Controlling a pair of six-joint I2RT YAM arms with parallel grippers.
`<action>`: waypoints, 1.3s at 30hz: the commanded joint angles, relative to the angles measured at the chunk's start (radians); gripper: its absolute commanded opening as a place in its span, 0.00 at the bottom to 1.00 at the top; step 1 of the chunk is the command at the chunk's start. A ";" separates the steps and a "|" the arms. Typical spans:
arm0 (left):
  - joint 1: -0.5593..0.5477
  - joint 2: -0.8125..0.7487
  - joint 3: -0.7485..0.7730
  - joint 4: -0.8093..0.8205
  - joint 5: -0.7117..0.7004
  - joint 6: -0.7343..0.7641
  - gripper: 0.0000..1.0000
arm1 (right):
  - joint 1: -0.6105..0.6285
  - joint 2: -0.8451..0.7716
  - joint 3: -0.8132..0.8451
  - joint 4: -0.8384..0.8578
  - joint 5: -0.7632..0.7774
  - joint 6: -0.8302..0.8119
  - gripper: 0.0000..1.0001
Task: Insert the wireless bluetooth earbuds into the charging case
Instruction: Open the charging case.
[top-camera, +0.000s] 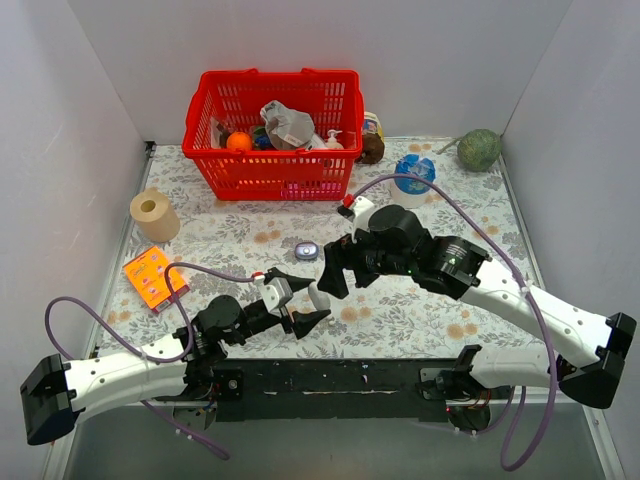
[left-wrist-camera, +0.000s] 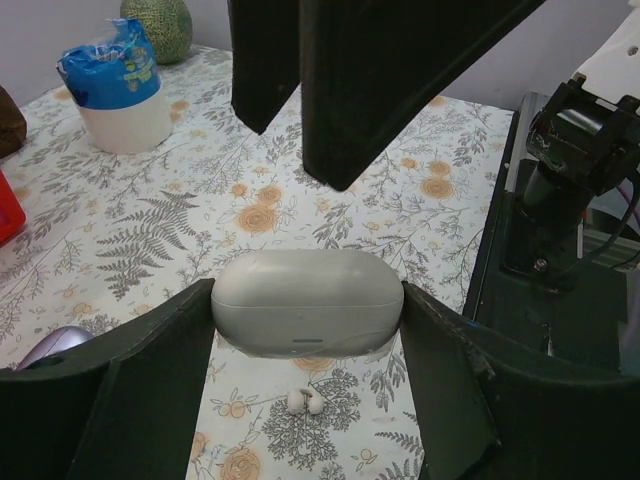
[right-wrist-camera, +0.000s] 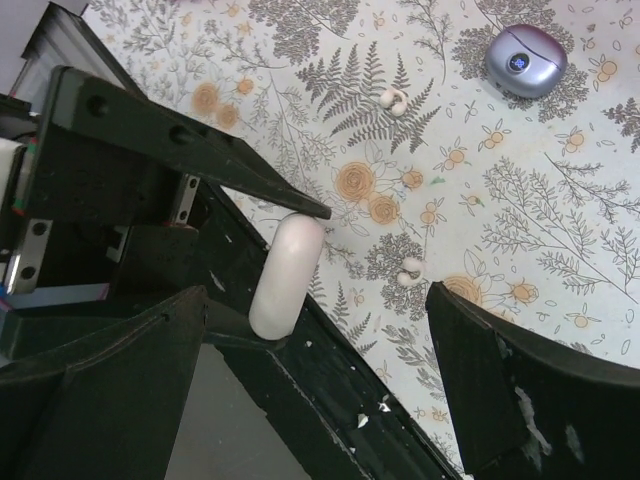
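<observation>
My left gripper (left-wrist-camera: 307, 318) is shut on a closed, pale grey-white charging case (left-wrist-camera: 300, 285), which it holds by its two ends well above the table (top-camera: 430, 320). In the top view the case (top-camera: 319, 296) sits between the left fingers. A white earbud (left-wrist-camera: 305, 401) lies on the cloth under it, also seen as earbud (right-wrist-camera: 410, 272). A second white earbud (right-wrist-camera: 393, 99) lies farther off. My right gripper (right-wrist-camera: 315, 300) is open and hangs over the held case (right-wrist-camera: 288, 275), apart from it. Its dark fingers (left-wrist-camera: 340, 90) fill the top of the left wrist view.
A lavender rounded case (top-camera: 306, 250) with a small display lies on the floral cloth beyond both grippers. A red basket (top-camera: 272, 135) of items stands at the back. A tape roll (top-camera: 154, 213) and orange card (top-camera: 152, 276) lie left, a blue-topped tub (top-camera: 414, 176) and green ball (top-camera: 479, 150) right.
</observation>
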 joint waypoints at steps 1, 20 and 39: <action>-0.003 -0.017 0.018 0.016 0.007 0.048 0.00 | 0.006 0.045 0.042 0.009 0.047 -0.003 0.98; -0.003 -0.031 0.042 0.009 -0.021 0.076 0.00 | 0.012 0.112 0.000 0.032 -0.056 0.008 0.93; -0.001 -0.086 0.054 -0.027 -0.021 0.070 0.00 | -0.041 0.026 -0.062 -0.014 0.047 0.056 0.88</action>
